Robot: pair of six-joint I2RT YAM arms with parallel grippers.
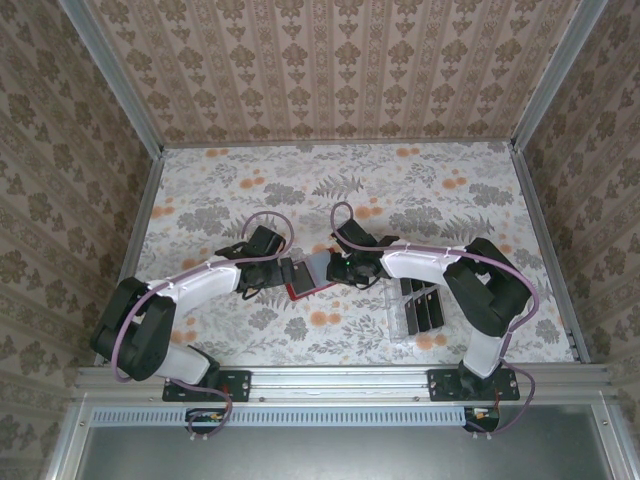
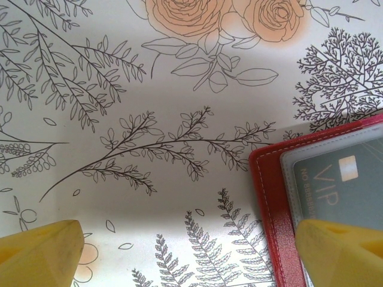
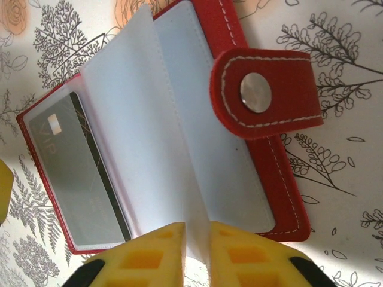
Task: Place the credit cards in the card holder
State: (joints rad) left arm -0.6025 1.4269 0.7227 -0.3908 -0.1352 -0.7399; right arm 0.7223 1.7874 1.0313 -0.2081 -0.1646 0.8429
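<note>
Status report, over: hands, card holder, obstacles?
Left hand open at edge of small red leathery card holder. Right hand shut on its clear plastic sleeve. One black VIP card sleeved; spare black cards in clear slotted tray. No obstruction seen.

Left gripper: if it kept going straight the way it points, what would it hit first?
Probably the card holder: the left gripper points down at the table, jaws wide, and one jaw hangs over the holder's red edge. Depth is hard to judge.
</note>
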